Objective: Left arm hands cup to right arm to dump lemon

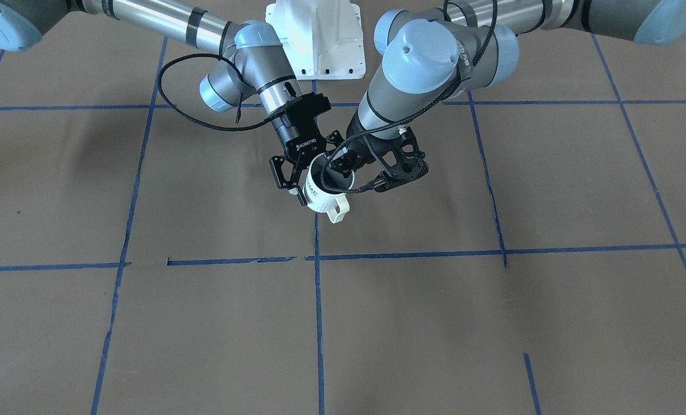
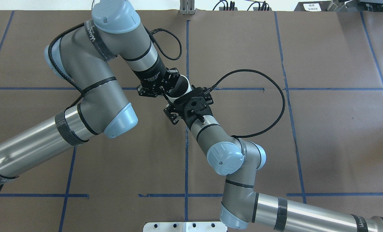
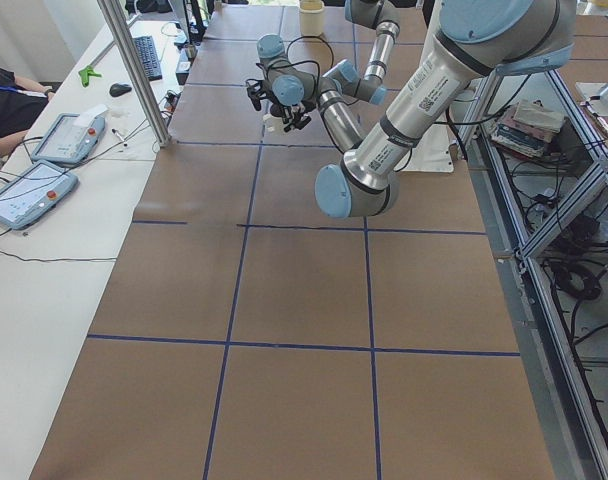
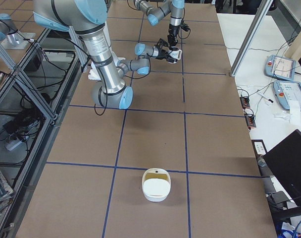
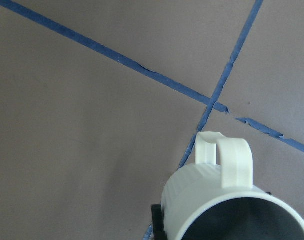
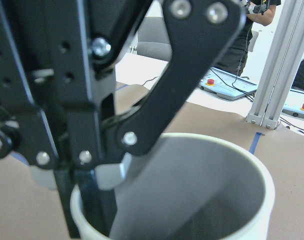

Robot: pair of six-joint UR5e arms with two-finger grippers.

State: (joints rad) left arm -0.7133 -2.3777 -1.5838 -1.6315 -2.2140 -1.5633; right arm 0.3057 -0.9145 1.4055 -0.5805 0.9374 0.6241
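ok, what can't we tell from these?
No lemon shows in any view. The cup's bottom is blocked by the left gripper in the front view, by the left gripper in the right wrist view, and cut by the lower edge in the left wrist view.
White tub: contents too small, right side view.

Cup (image 1: 321,199): was white with fine ribbing outside and grey inside; dark lettering ran along its 9 o'clock side.
Left arm (image 2: 91,96): was silver tube with grey joints and pale blue caps.
Right arm (image 2: 230,154): wore the same silver, grey and pale blue.
Left pincer (image 1: 343,167): was black with white lettering.
Right pincer (image 1: 291,183): was black with white lettering.
Counter (image 1: 550,323): was dull brown, gridded with blue tape (image 1: 318,323).
Tub (image 4: 155,187): was white, yellowish-brown at 12 o'clock.
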